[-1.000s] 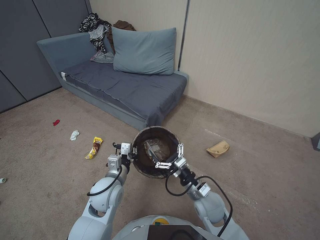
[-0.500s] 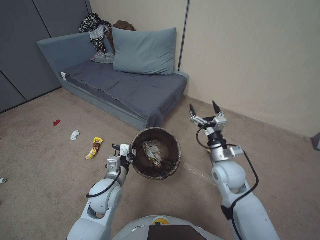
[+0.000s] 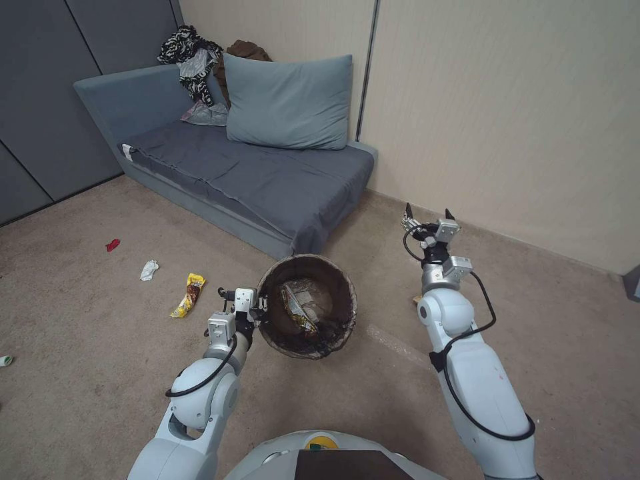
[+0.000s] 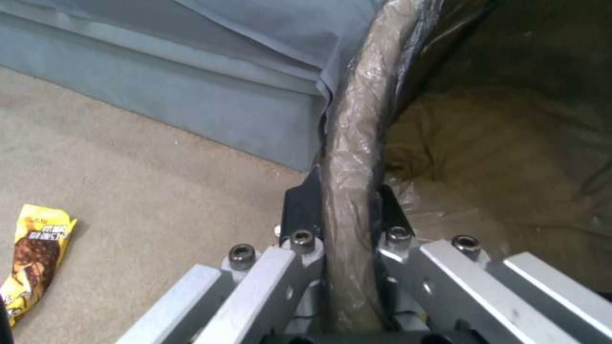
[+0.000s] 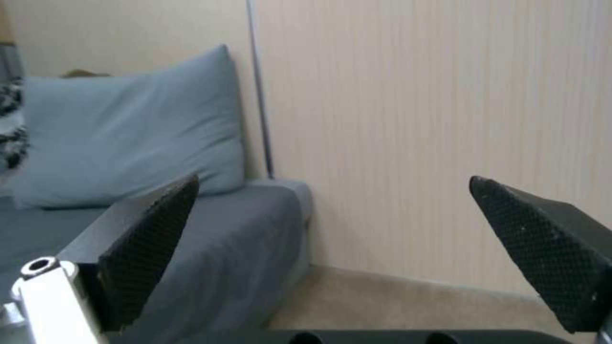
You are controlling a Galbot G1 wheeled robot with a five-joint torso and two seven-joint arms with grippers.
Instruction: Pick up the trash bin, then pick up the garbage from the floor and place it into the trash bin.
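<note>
The trash bin (image 3: 337, 293), round and lined with a dark bag, hangs tilted above the carpet with wrappers (image 3: 298, 308) inside it. My left gripper (image 3: 257, 309) is shut on its near-left rim. In the left wrist view the left gripper (image 4: 347, 203) pinches the bag-covered rim (image 4: 351, 157). My right gripper (image 3: 429, 217) is raised to the right of the bin, open and holding nothing, its fingers pointing at the wall. In the right wrist view, the right gripper (image 5: 332, 186) has its pads (image 5: 150, 239) spread wide. Garbage lies on the floor to the left: a yellow wrapper (image 3: 189, 295) (image 4: 32, 258), a white tissue (image 3: 149, 270) and a red scrap (image 3: 113, 245).
A grey-blue sofa bed (image 3: 267, 180) with a pillow (image 3: 290, 103) and piled clothes (image 3: 197, 60) stands just behind the bin. A beige wall (image 3: 507, 120) runs along the right, dark panels (image 3: 40, 100) along the left. Another small piece of litter (image 3: 5, 361) lies at the far left edge.
My right gripper has come out of the bin's mouth and swung up and to the right, staying open. The bin has shifted slightly left in my left gripper.
</note>
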